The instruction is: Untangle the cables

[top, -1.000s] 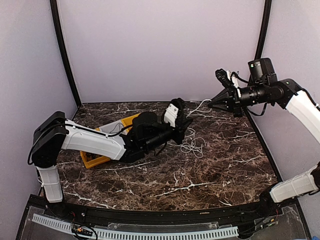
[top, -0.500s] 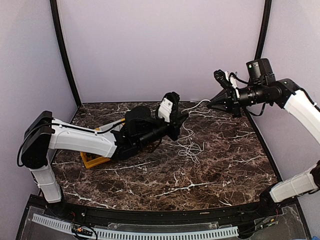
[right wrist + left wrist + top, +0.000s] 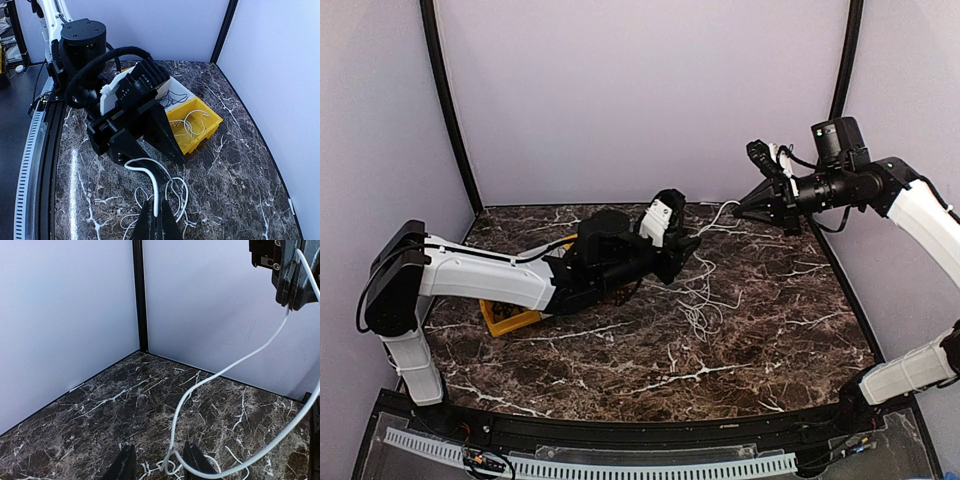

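Observation:
A loose tangle of thin white cables (image 3: 703, 290) lies on the marble table right of centre. My right gripper (image 3: 738, 208) is shut on one white strand (image 3: 154, 185) and holds it up off the table; the strand hangs in an arc down to the pile. My left gripper (image 3: 685, 245) is high over the pile with its jaws open. In the left wrist view the strand (image 3: 177, 412) runs down between its fingers (image 3: 160, 465), loops there, and leads up to the right gripper (image 3: 291, 300). In the right wrist view the shut fingers (image 3: 156, 220) pinch the strand, with the left gripper (image 3: 172, 167) just behind.
A yellow bin (image 3: 200, 137) holding white cable loops stands behind the left arm and also shows in the top view (image 3: 505, 322). Next to it is a white bin (image 3: 175, 87) with thin black cables. The enclosure walls and a black corner post (image 3: 141, 295) are close.
My left gripper rose and pulled back a little, then came down forward again over the pile. The white tangle has stretched out towards the table front. The right gripper barely moved.

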Motion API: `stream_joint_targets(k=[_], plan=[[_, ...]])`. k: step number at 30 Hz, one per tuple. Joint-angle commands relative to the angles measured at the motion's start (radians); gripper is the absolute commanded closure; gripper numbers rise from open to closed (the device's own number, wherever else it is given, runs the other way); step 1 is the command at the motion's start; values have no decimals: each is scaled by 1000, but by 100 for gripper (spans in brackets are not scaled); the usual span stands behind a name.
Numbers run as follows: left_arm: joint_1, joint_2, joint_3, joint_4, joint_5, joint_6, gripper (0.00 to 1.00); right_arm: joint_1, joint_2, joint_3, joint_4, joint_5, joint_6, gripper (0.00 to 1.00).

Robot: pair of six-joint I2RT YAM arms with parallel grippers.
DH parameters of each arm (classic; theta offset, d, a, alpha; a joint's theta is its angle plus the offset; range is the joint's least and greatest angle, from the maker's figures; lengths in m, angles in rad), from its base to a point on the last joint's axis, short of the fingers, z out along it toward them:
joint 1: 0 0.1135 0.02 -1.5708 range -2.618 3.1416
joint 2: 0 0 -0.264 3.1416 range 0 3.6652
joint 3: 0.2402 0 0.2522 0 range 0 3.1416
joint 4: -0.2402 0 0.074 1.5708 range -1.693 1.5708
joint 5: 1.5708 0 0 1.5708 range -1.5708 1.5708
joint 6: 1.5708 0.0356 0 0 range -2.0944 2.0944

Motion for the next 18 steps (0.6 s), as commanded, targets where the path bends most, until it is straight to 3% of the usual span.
stream_joint_targets(k=[1, 6, 13, 18], plan=[[18, 19, 60, 12, 57, 23, 69, 9, 3, 18, 3, -20, 9, 100], [41, 56, 111, 13, 222, 41, 76, 10, 9, 23, 5, -23, 9, 100], [46, 67, 139, -12, 354, 60, 97, 10, 19, -4, 41, -5, 25, 100], [46, 55, 120, 11, 398, 32, 100, 9, 55, -18, 88, 7, 50, 99]])
